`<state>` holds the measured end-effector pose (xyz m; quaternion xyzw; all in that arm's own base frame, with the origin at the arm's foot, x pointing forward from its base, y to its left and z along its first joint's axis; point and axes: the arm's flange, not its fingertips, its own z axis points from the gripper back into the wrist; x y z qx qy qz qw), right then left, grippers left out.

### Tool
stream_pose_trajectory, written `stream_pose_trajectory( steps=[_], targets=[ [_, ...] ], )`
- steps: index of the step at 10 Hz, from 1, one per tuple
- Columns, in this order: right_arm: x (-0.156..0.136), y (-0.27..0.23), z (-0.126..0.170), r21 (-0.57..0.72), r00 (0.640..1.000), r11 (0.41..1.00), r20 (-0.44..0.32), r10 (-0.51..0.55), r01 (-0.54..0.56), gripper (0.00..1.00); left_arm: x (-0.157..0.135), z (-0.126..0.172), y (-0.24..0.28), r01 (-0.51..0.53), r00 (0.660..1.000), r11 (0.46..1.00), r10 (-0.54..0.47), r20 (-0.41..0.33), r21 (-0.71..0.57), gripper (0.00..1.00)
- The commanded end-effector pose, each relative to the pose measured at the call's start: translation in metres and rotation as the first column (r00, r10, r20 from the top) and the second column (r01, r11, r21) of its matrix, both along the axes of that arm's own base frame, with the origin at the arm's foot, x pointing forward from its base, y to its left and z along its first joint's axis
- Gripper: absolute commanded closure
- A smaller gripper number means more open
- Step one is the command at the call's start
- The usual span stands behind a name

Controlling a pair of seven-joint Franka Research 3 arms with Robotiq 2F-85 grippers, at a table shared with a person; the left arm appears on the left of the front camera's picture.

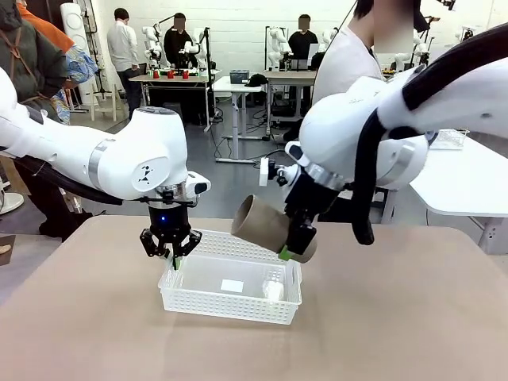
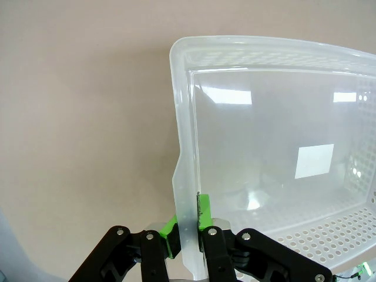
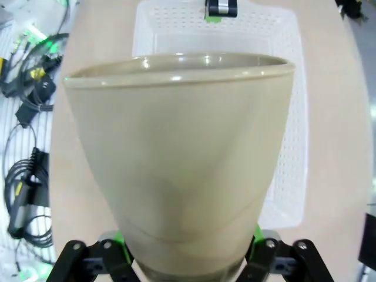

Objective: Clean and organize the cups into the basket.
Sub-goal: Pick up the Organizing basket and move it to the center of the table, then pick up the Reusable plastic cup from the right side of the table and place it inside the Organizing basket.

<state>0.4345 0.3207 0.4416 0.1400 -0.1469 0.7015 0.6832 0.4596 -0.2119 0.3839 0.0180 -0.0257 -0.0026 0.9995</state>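
A tan-brown cup (image 1: 266,225) lies on its side in the air over the right half of the white lattice basket (image 1: 208,303), its mouth to the left. My right gripper (image 1: 298,248) holds the cup's narrow base end. From the right wrist view the cup (image 3: 176,158) looms close, with the basket (image 3: 288,147) below it. My left gripper (image 1: 169,255) is shut on the basket's left short rim. In the left wrist view the green pads (image 2: 202,210) pinch that rim (image 2: 183,176) from both sides. The basket's inside holds no cup.
A person stands at the far side of the tan table (image 1: 397,317), behind my right arm. A white label (image 1: 232,286) sits on the basket's floor. Bare tabletop lies to the right and in front of the basket. Cables (image 3: 26,106) lie beyond the table edge.
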Motion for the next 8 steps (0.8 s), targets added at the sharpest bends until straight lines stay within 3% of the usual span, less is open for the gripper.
stream_pose_trajectory(
  steps=[1,8],
  targets=[
    [0.016,0.026,-0.014,-0.037,1.000,0.999,-0.020,-0.021,0.020,0.21,0.001,-0.001,-0.002,0.001,1.000,1.000,-0.001,0.004,-0.002,1.00],
    [0.014,0.056,-0.090,-0.149,0.992,0.989,-0.129,-0.004,-0.015,0.21,0.001,-0.001,-0.002,0.001,1.000,1.000,-0.001,0.004,-0.002,1.00]
  ],
)
